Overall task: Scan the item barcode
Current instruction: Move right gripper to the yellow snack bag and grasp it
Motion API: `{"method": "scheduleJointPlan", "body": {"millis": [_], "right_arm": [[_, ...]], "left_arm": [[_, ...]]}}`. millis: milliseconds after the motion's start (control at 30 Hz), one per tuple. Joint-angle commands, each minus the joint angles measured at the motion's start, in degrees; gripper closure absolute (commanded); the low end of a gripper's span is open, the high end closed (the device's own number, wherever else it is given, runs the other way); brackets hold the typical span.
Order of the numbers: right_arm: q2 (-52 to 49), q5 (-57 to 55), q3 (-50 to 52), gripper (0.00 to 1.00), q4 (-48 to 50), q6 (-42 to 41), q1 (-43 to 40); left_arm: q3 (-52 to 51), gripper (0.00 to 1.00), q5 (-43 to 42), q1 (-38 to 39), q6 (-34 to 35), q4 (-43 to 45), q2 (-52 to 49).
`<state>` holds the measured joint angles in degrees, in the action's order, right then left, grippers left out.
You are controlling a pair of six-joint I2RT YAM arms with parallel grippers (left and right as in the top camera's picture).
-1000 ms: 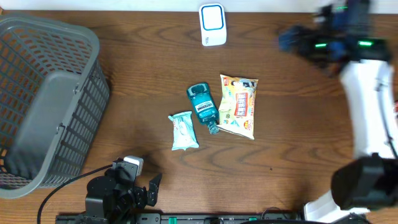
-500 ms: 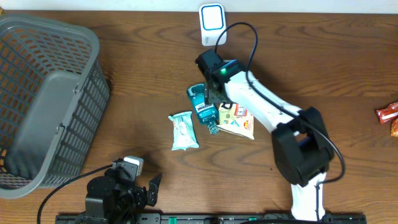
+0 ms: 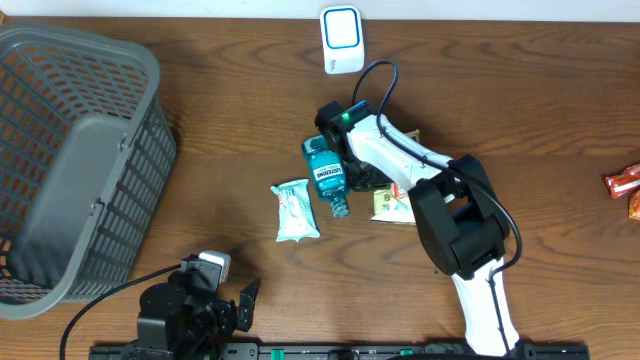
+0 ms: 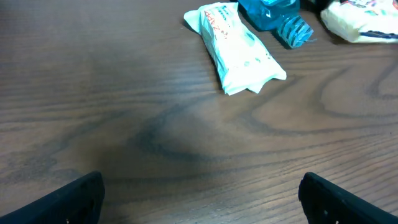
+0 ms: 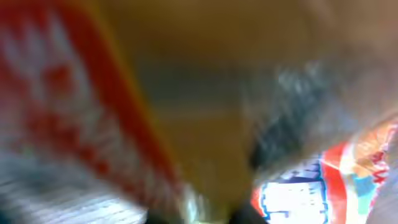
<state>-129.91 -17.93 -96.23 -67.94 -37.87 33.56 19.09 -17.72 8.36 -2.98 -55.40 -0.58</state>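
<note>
Overhead, the left claw (image 3: 232,284) sits spread wide at the wooden table's (image 3: 520,90) near edge, mid-table the right claw (image 3: 362,168) is clenched on the snack bag (image 3: 393,206) beside a mouthwash bottle (image 3: 325,170), and farthest stands a white scanner (image 3: 342,40).

The right arm reaches from lower right to frame centre, right gripper (image 3: 362,172) jaws closed; left gripper (image 3: 233,280) lower left, jaws wide.
</note>
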Motion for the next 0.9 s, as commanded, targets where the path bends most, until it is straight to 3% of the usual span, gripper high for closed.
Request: {"method": "scheduleJointPlan", "body": {"millis": [0, 133, 233, 300, 467, 600, 767, 867], "right_arm": [[-4.98, 16.35, 1.09, 0.99, 0.79, 8.76, -1.25], [-0.76, 28.85, -4.13, 0.99, -2.12, 21.20, -3.91], [5.35, 46.82, -4.59, 0.99, -3.06, 36.81, -7.85], [7.61, 53.37, -4.59, 0.99, -5.16, 42.51, -10.62], [7.96, 58.60, -3.39, 0.99, -5.60, 50.82, -15.10], [7.96, 73.85, -3.34, 0.99, -9.73, 65.26, -16.72], [7.96, 82.27, -0.68, 0.99, -14.36, 80.63, -17.51], [7.91, 83.01, 4.33, 0.99, -9.60, 82.27, -17.51]], "left_arm": [[0.09, 0.01, -0.26, 0.02, 0.09, -0.76, 0.24], [0.09, 0.01, -0.26, 0.02, 0.09, -0.76, 0.24], [0.09, 0.01, -0.26, 0.02, 0.09, -0.76, 0.24], [0.09, 0.01, -0.26, 0.04, 0.09, -0.76, 0.24], [0.09, 0.01, -0.28, 0.02, 0.09, -0.76, 0.24], [0.09, 0.01, -0.26, 0.02, 0.09, -0.76, 0.24], [0.09, 0.01, -0.26, 0.02, 0.09, -0.76, 0.24], [0.09, 0.01, -0.26, 0.04, 0.09, -0.76, 0.24]]}}
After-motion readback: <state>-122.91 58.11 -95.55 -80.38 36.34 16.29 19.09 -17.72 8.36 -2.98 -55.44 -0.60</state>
